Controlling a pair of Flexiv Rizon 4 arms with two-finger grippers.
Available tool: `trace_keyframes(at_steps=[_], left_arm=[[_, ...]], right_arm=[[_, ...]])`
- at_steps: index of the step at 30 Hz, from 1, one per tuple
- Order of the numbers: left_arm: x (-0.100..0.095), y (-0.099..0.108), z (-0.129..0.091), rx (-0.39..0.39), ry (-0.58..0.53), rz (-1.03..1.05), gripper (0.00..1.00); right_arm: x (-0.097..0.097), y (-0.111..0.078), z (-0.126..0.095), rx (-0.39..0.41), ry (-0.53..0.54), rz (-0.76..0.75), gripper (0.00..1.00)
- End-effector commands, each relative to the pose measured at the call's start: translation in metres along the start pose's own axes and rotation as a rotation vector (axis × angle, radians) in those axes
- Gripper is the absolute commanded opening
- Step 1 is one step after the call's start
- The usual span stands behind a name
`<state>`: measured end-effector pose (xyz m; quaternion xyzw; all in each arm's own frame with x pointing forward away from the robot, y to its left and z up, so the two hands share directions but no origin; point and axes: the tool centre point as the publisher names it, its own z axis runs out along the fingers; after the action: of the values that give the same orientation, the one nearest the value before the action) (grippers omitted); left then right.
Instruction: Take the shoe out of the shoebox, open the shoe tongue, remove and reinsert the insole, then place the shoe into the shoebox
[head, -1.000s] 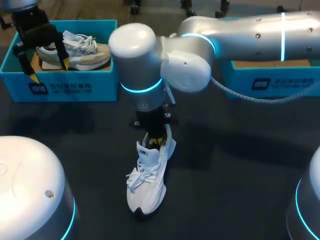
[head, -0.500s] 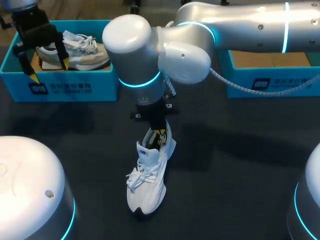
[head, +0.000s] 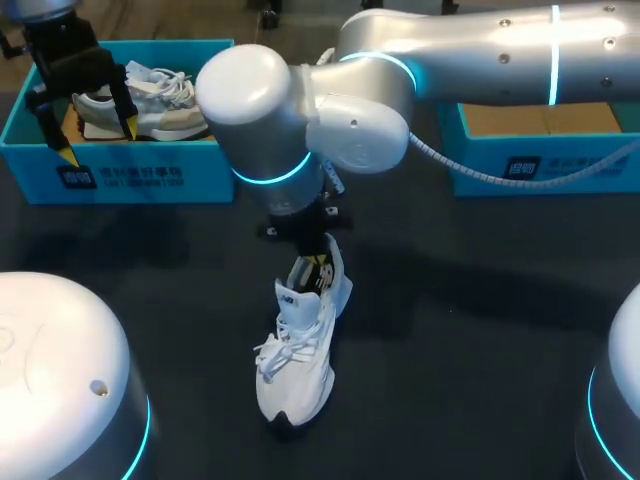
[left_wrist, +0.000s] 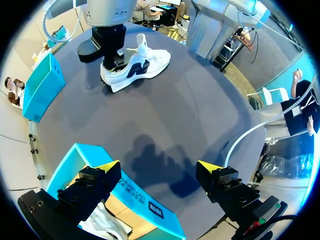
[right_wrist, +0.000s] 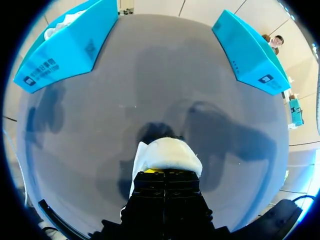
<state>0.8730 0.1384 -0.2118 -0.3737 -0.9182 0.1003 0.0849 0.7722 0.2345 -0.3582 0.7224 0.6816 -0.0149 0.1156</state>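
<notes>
Shoe handling sits mid-table in the head view. The white shoe (head: 295, 350) lies out of any box, toe toward 6 o'clock and collar toward 12, probably so that its opening faces the reaching arm. The right arm (head: 450, 50) enters from 2 o'clock, crosses past the middle and bends straight down. That puts the right gripper (head: 314, 268) inside the collar, which suits work on the tongue or insole. The bare right shoebox (head: 540, 165) waits at 2 o'clock of the shoe. At 10 o'clock the left gripper (head: 97, 140) hangs parked over the left shoebox (head: 120, 178), which holds a grey shoe (head: 150, 105).

From the left wrist, that gripper's jaws stand wide apart and hold nothing, with the box wall below them. The white shoe (left_wrist: 142, 62) lies well ahead, near its 11 o'clock.

From the right wrist, the white shoe (right_wrist: 167, 152) lies just ahead of the gripper body. Whether the jaws are closed on anything I cannot tell.
</notes>
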Motion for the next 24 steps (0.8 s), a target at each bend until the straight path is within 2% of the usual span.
trace_keyframes(at_steps=[1,9,16,17,19,23,24], left_arm=[[0.0,0.001,-0.001,-0.001,0.003,0.001,1.0],[0.0,0.001,-0.001,-0.001,0.003,0.001,1.0],[0.0,0.001,-0.001,-0.001,0.003,0.001,1.0],[0.0,0.001,-0.001,-0.001,0.003,0.001,1.0],[0.0,0.001,-0.001,-0.001,0.003,0.001,1.0],[0.0,0.001,-0.001,-0.001,0.003,0.001,1.0],[0.0,0.001,-0.001,-0.001,0.003,0.001,1.0]], right_arm=[[0.004,-0.005,-0.006,0.01,0.003,0.038,0.0],[0.001,-0.027,-0.032,0.063,0.006,0.068,0.0],[-0.008,-0.043,-0.036,0.084,0.007,0.111,0.0],[-0.009,-0.045,-0.035,0.091,0.01,0.123,0.07],[-0.011,-0.048,-0.034,0.094,0.014,0.136,0.29],[-0.012,-0.055,-0.033,0.103,0.018,0.169,0.39],[-0.012,-0.056,-0.032,0.106,0.019,0.177,0.46]])
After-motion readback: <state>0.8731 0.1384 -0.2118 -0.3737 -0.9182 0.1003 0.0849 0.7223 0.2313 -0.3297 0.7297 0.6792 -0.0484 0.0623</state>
